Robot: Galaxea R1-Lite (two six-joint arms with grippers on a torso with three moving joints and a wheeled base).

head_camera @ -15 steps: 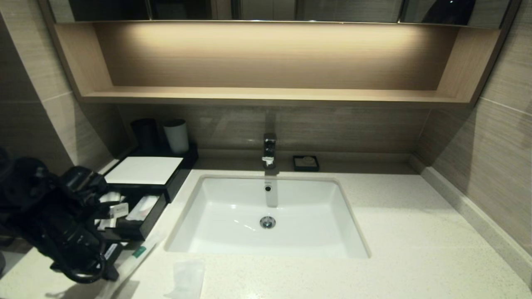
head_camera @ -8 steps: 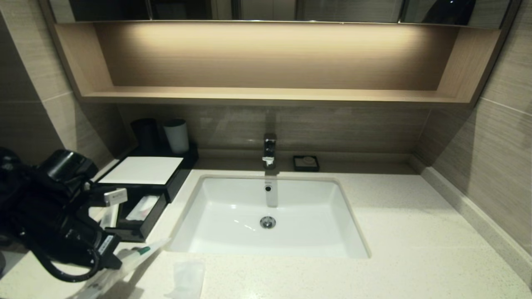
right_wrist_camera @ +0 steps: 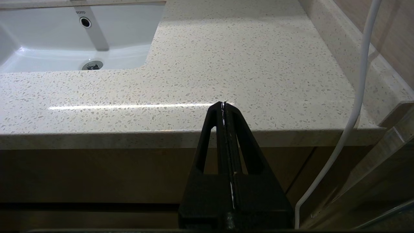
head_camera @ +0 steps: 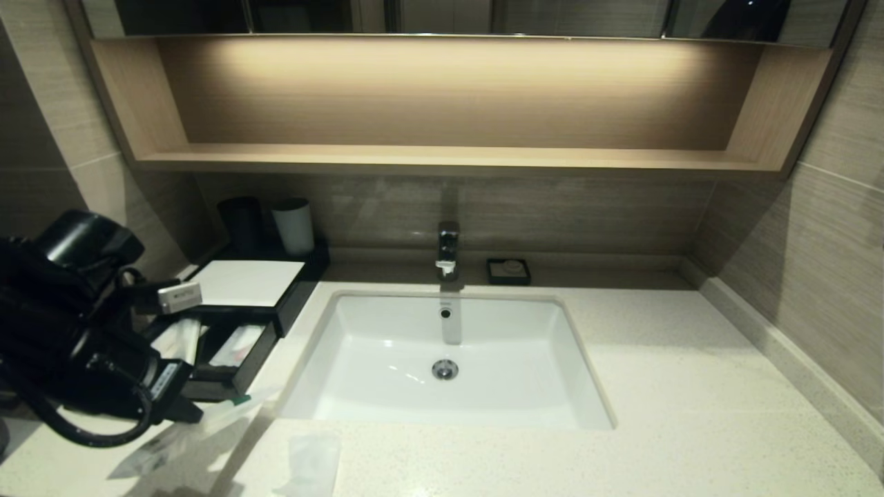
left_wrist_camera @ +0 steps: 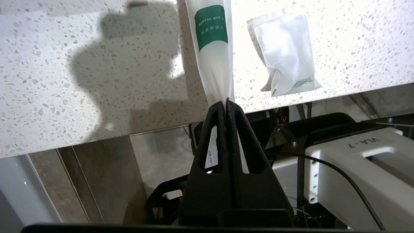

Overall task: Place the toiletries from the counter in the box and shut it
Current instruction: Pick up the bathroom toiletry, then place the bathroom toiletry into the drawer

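Green-labelled packet (left_wrist_camera: 213,48), pinched in the left hand (left_wrist_camera: 226,103), has lifted off the counter (left_wrist_camera: 81,64).

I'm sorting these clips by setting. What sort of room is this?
Most likely a hotel bathroom vanity: a white rectangular sink with a chrome tap set in a speckled cream stone counter, and a green-labelled dental kit packet of the single-use kind.

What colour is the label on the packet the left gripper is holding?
Green with white lettering, on the white packet pinched in the left gripper; clearest in the left wrist view.
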